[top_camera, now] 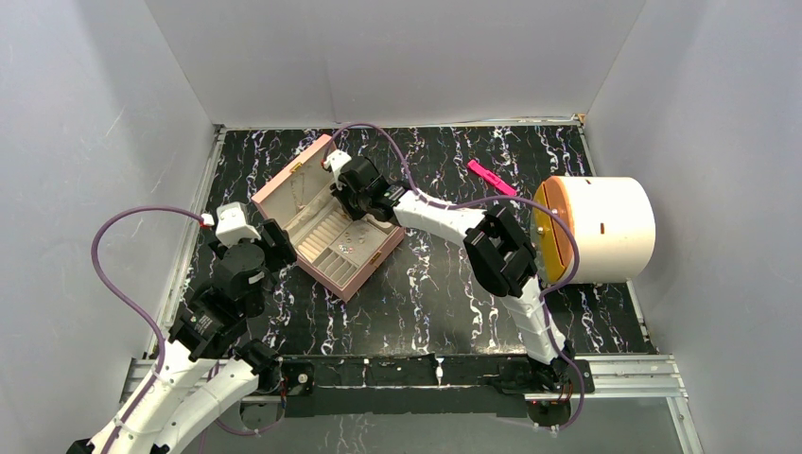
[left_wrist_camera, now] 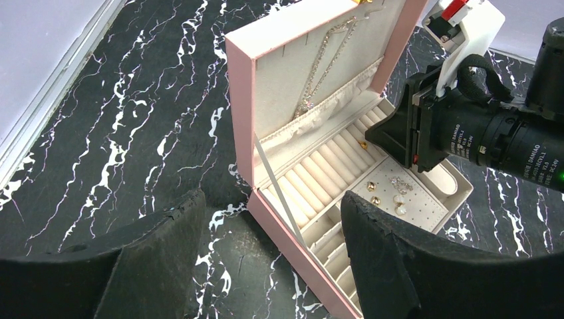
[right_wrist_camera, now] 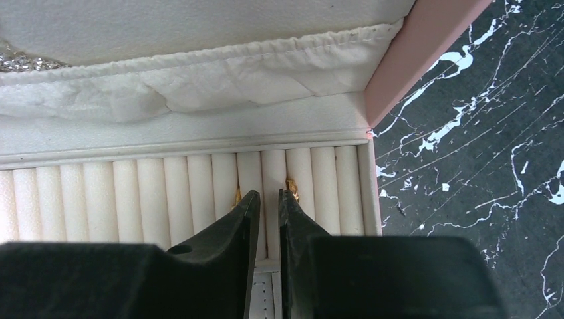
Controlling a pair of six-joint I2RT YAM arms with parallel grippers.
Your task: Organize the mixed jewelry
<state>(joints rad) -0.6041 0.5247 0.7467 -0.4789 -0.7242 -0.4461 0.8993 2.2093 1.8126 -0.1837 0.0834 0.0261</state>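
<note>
The pink jewelry box (top_camera: pixel 356 280) stands open at the left of the table's middle. A gold ring (right_wrist_camera: pixel 292 189) sits in the cream ring rolls just right of my right gripper (right_wrist_camera: pixel 269 194). A second gold ring (right_wrist_camera: pixel 237 196) peeks out at its left fingertip. The jaws are a narrow gap apart, with only a cream roll between them. Gold studs (left_wrist_camera: pixel 371 186), pearl studs (left_wrist_camera: pixel 400 199) and a silvery piece (left_wrist_camera: pixel 400 183) lie on the perforated pad. My left gripper (left_wrist_camera: pixel 273 203) hangs open high beside the box's left side, holding nothing.
A silver necklace (left_wrist_camera: pixel 319 73) hangs inside the raised lid (top_camera: pixel 293 184). A bright pink bar (top_camera: pixel 492 177) lies at the back right. Beside it, a white cylinder with an orange face (top_camera: pixel 601 229) lies on its side. Grey walls enclose the marbled black table (top_camera: pixel 444 284).
</note>
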